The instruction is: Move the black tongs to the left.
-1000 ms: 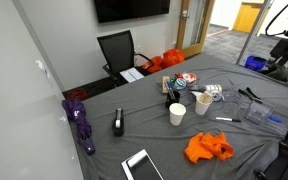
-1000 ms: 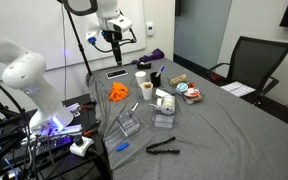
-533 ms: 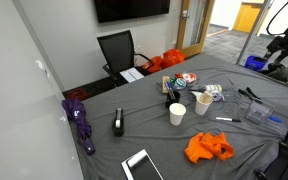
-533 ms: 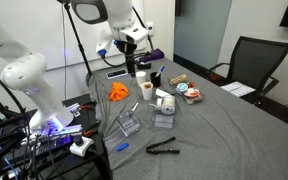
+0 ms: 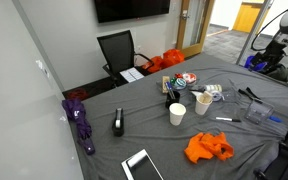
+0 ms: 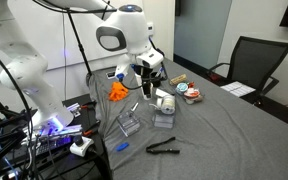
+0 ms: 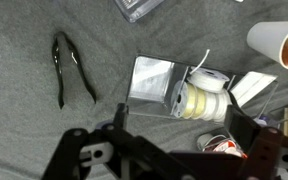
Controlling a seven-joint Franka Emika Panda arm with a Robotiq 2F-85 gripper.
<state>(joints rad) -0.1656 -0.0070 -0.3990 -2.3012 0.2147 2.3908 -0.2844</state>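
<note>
The black tongs lie on the grey cloth at the upper left of the wrist view, arms slightly spread. They also show in both exterior views, near one end of the table beside clear plastic boxes. My gripper is open and empty; its two dark fingers frame the bottom of the wrist view, above a clear box and tape spools. In an exterior view the gripper hangs over the middle of the table, well away from the tongs.
Two paper cups, an orange cloth, a black block with a white label, a tablet, a white pen and a purple umbrella lie on the table. A black chair stands behind it.
The arm has swung from the far end of the table towards its middle and come lower over the cups and boxes. The tongs have not moved.
</note>
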